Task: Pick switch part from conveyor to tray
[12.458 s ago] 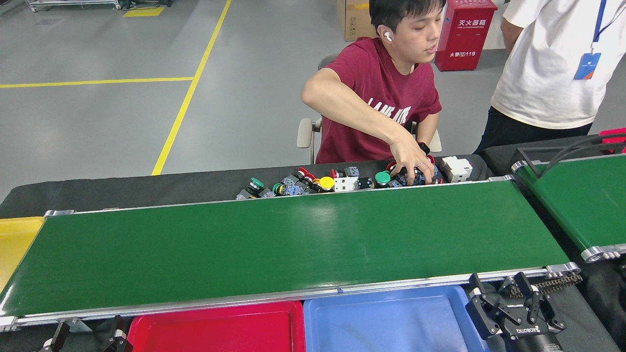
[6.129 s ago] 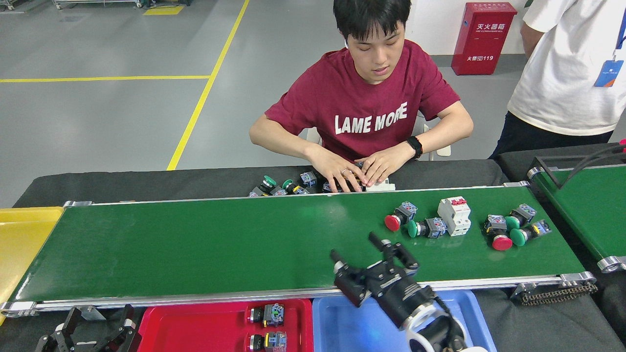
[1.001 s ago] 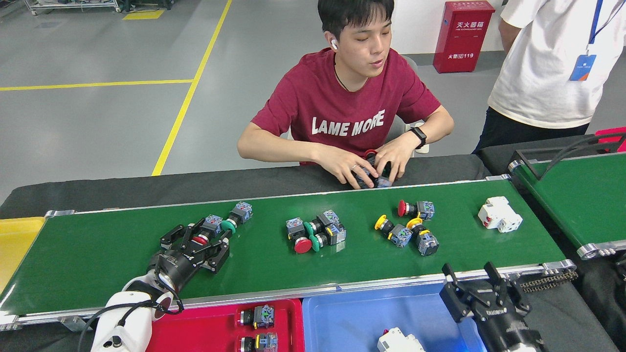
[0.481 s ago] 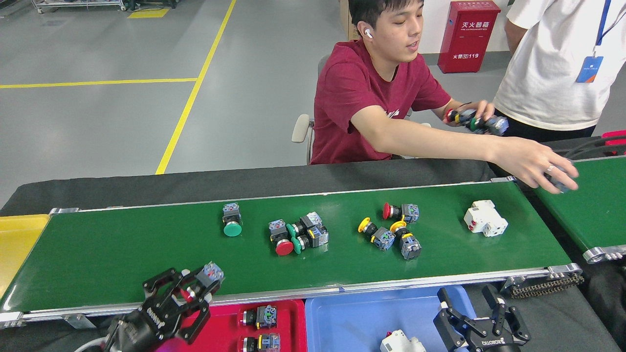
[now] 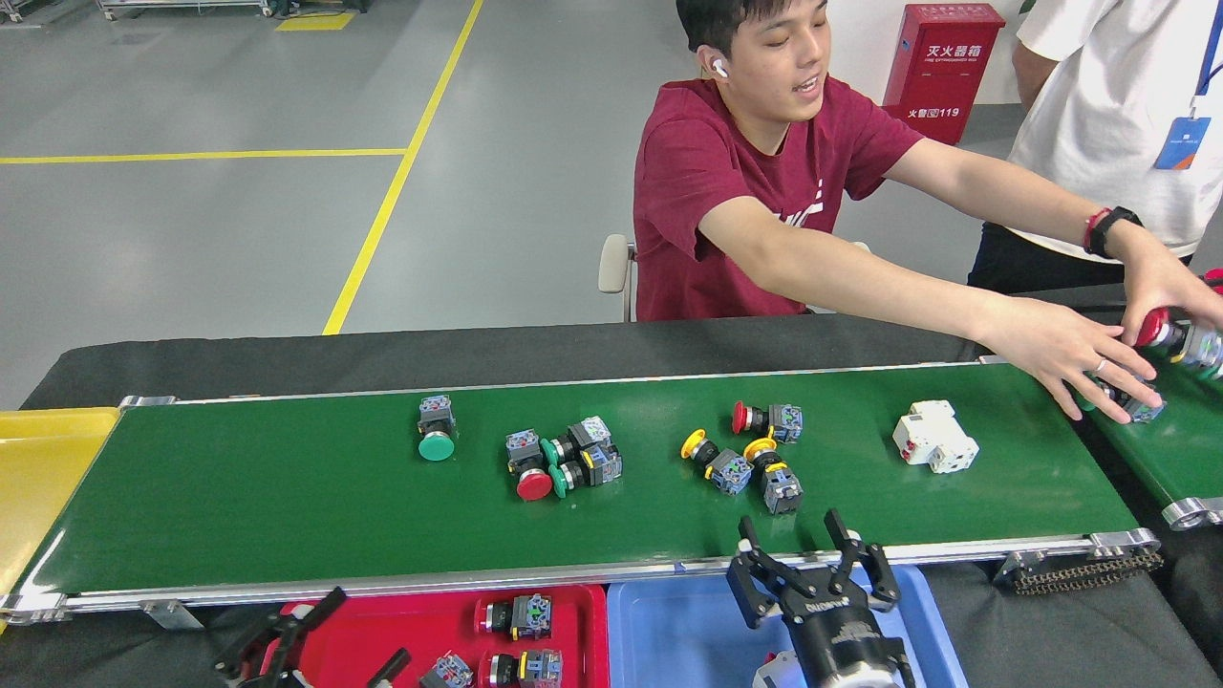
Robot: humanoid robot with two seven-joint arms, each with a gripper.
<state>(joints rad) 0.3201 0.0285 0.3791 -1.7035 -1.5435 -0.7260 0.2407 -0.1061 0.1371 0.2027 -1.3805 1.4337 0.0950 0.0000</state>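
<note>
The conveyor (image 5: 287, 497) carries several switch parts: a green-capped one (image 5: 437, 435), a cluster with a red cap (image 5: 564, 459), two yellow-capped ones (image 5: 712, 457), a red-capped one (image 5: 764, 419) and a white breaker (image 5: 934, 438). The red tray (image 5: 382, 621) in front holds three switch parts (image 5: 521, 614). My left gripper (image 5: 371, 626) is open low over this tray, beside a part (image 5: 449, 671) lying loose. Over the blue tray (image 5: 669, 631), my right gripper (image 5: 791, 535) stands open and empty at the belt's near edge, just in front of the yellow-capped parts.
A seated person stretches both hands (image 5: 1099, 368) across to the smaller green belt (image 5: 1166, 459) on the right, holding parts. A yellow bin (image 5: 38, 478) sits at the conveyor's left end. A white breaker (image 5: 772, 669) lies in the blue tray, partly hidden by my right arm.
My left gripper dropped from the belt edge to the red tray and opened; its switch part now lies there. My right gripper moved left to the belt's near edge. The person's second hand reached right.
</note>
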